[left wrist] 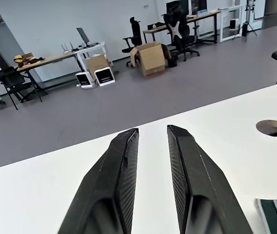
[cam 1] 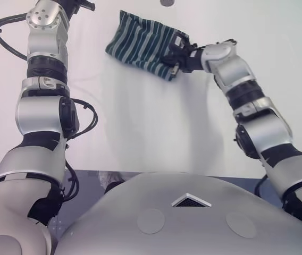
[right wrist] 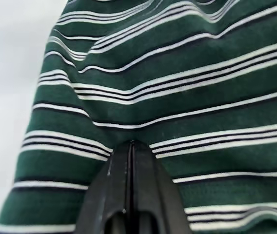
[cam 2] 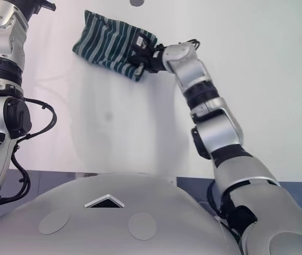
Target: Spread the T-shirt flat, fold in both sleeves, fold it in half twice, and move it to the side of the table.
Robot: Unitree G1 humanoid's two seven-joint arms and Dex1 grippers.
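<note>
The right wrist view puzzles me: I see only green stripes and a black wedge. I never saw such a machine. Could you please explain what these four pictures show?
This is a humanoid robot with two arms, each ending in a two-finger gripper. The two eye views come from a camera on its head, looking down over the arms onto a white table. Each wrist view comes from a camera on one arm, looking along that gripper. On the table lies a green striped T-shirt, folded into a small bundle. The black wedge is the right gripper: its fingers are closed at the shirt's edge, seemingly pinching the cloth. The left gripper is open, holds nothing, and hangs above the table near a round hole.
</note>
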